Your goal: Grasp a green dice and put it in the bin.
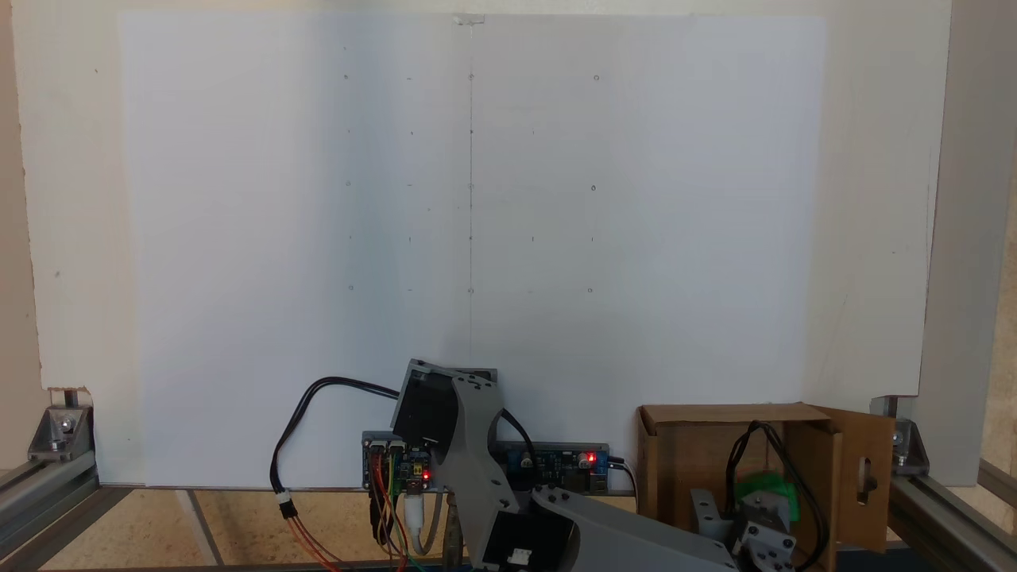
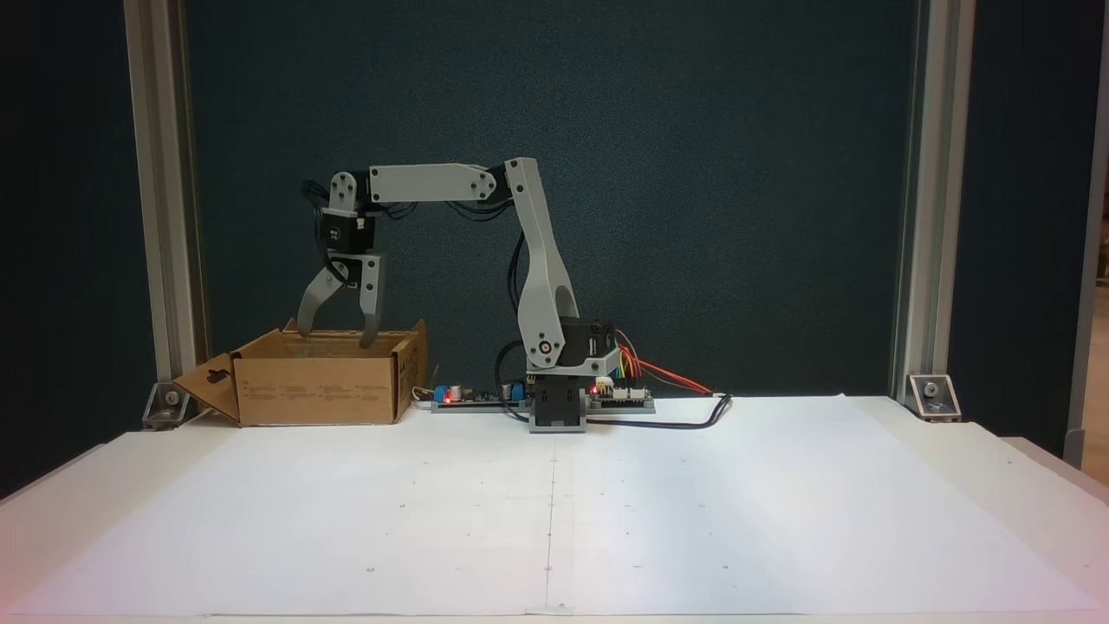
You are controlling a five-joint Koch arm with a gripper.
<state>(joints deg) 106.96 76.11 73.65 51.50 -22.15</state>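
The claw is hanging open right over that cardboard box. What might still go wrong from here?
The gripper hangs open with its fingertips at the rim of the bin, so swinging sideways before lifting might snag a wall and drag the box. The open slotted flap sticks out and could catch too. Whether the green dice landed inside cannot be confirmed; green seen near the wrist looks like the dice itself.

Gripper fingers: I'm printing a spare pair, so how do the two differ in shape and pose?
In the fixed view, the left finger is curved, while the right finger is bent towards its tip. The left finger slants outward; the right finger hangs near vertical. Both are grey and point down, with the gripper open over the bin.
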